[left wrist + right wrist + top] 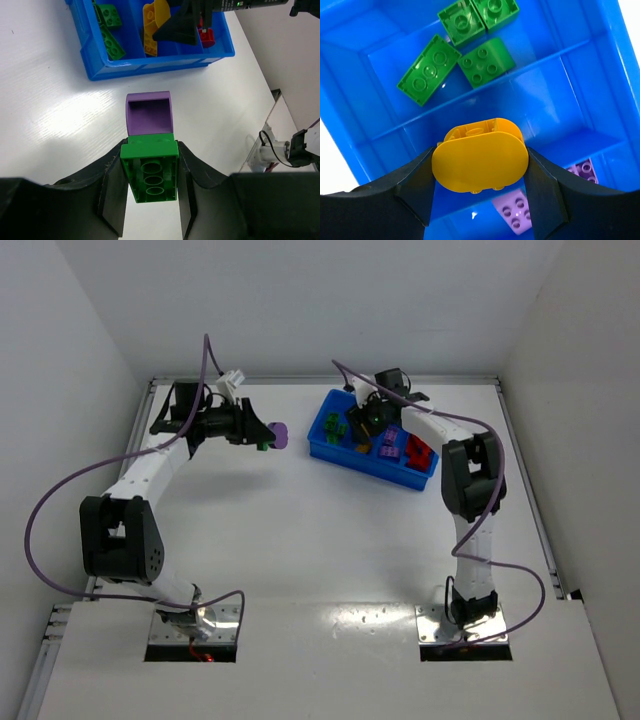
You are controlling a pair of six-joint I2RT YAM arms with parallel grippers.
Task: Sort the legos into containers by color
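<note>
My left gripper (150, 150) is shut on a green lego (150, 172) with a purple lego (149, 114) joined to its far end. It holds the pair above the table, left of the blue bin (322, 450). My right gripper (480, 155) hangs over the bin, shut on a rounded yellow lego (480, 165) above a middle compartment. Several green legos (455, 50) lie in the end compartment. Purple legos (516, 211) lie in the compartment on the other side. In the top view the left gripper (258, 435) and right gripper (363, 425) are about a bin's width apart.
The bin's left end wall faces the left gripper across bare white table. A red lego (418, 452) lies in the bin's right end compartment. White walls enclose the table at the back and on both sides. Purple cables loop off both arms.
</note>
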